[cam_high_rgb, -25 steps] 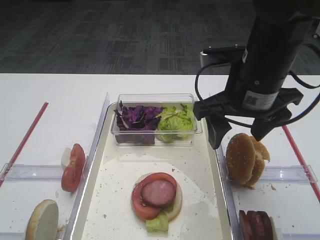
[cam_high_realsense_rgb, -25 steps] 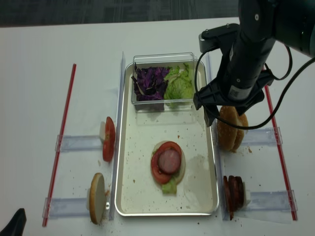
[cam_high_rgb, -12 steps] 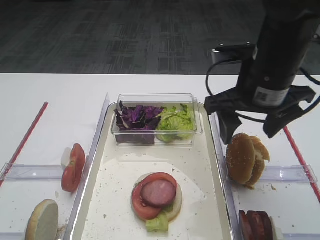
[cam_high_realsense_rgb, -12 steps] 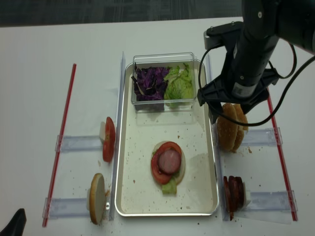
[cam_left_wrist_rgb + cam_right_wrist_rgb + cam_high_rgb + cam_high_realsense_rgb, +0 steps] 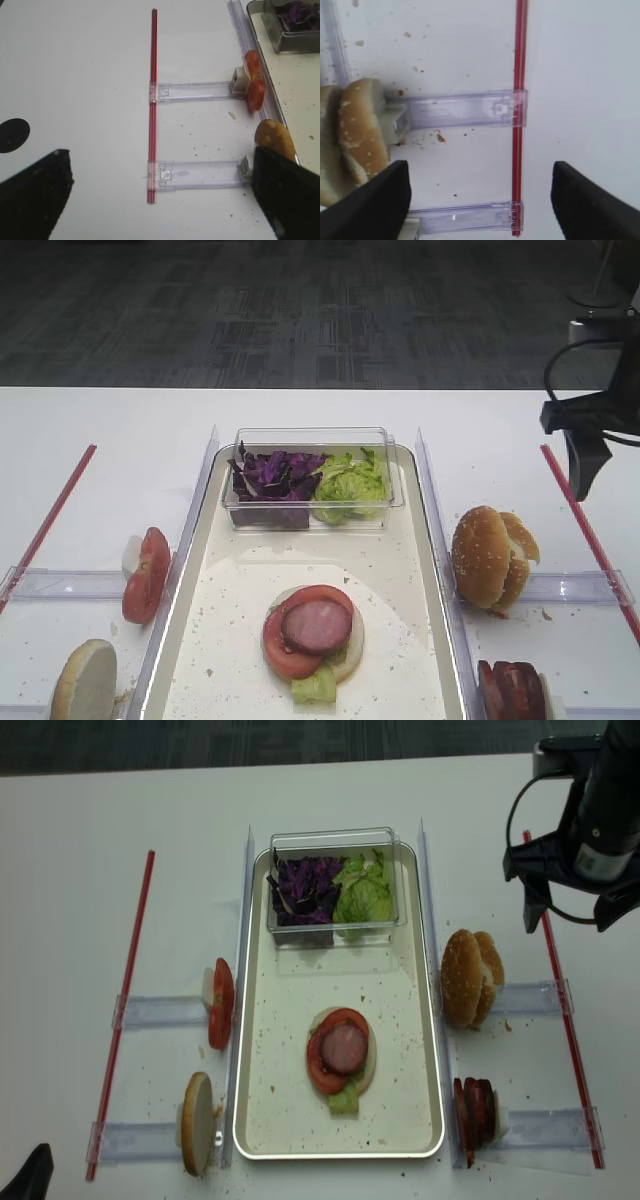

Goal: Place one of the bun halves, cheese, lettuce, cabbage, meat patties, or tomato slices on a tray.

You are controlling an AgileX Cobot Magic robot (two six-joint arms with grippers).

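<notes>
Hovering with jaws spread and empty, the right gripper (image 5: 572,910) hangs over the red strip at the table's right edge.
On the tray (image 5: 280,1120) lies a bun half (image 5: 368,1060), mostly hidden under lettuce (image 5: 344,1100), a tomato slice (image 5: 328,1065) and a meat patty (image 5: 344,1047). The left gripper (image 5: 155,192) shows only dark, widely parted fingertips at the wrist view's corners, holding nothing.

Right arm (image 5: 600,830) black, round, white sticker on side, black cable looped beside it. Gripper fingers (image 5: 530,905) black, flat.
</notes>
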